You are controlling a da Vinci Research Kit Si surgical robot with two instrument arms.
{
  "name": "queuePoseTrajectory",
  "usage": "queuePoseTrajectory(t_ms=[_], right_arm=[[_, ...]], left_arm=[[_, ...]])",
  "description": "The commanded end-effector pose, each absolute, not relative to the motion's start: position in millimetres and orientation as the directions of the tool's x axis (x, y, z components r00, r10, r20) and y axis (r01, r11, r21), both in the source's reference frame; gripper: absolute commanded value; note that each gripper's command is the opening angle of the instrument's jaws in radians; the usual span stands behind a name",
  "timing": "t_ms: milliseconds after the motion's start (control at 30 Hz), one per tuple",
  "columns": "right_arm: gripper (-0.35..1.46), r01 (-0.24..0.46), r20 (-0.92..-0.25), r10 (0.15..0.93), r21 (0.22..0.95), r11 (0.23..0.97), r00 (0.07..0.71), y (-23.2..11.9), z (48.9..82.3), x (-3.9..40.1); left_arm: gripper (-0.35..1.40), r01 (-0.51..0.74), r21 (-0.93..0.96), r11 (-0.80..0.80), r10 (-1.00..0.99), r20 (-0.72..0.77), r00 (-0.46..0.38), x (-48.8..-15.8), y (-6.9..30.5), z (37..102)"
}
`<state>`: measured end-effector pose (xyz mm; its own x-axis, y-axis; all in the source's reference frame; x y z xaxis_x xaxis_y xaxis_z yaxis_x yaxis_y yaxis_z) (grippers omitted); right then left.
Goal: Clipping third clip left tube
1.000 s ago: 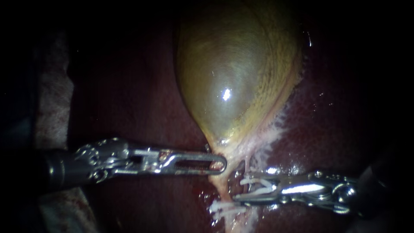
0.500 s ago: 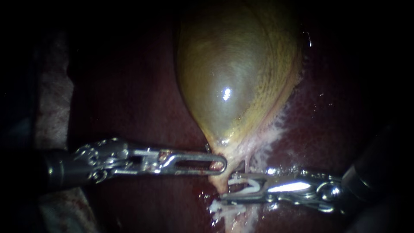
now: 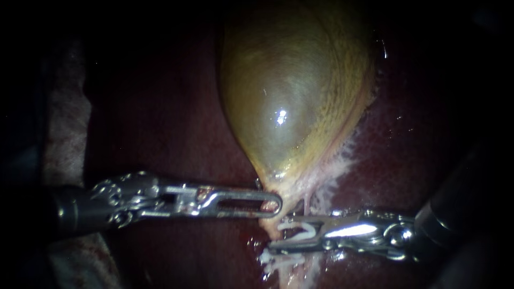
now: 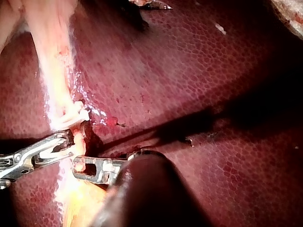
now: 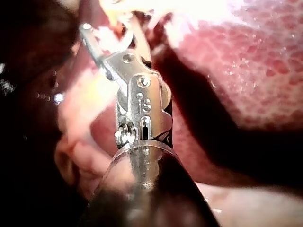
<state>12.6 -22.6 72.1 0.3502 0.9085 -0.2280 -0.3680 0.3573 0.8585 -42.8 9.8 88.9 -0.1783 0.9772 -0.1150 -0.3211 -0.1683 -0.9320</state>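
Left instrument (image 3: 270,204): shaft level, wrist straight, jaws together, gripping tissue (image 3: 274,223) at tips. Right instrument (image 3: 282,237): shaft angled, wrist bent, jaws apart in narrow V, clip (image 3: 304,231) seated between both, tips just beside Left instrument

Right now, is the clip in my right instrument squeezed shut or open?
Open: the white clip is spread, its legs apart, held between the right instrument's parted jaws at the tube.

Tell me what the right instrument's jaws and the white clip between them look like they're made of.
Right instrument: its jaws look like polished, silvery metal, judging by the sharp bright glints along them. Clip: probably plastic. It is opaque white and matte, with no metallic shine, though looks alone can't confirm this.
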Motion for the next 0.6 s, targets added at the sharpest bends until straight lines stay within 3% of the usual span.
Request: queuePoseTrajectory(t_ms=[33, 600], right_arm=[[0.52, -0.368, -0.228, 0.908, 0.858, 0.358, 0.351, -22.6, 72.2, 12.5], [0.51, -0.370, -0.217, 0.909, 0.861, 0.350, 0.355, -22.4, 73.5, 14.1]], left_arm=[[-0.35, -0.322, -0.932, -0.168, 0.977, -0.115, -0.178, -42.8, 9.8, 88.9], [-0.35, -0.323, -0.933, -0.159, 0.979, -0.106, -0.175, -43.0, 9.9, 88.2]])
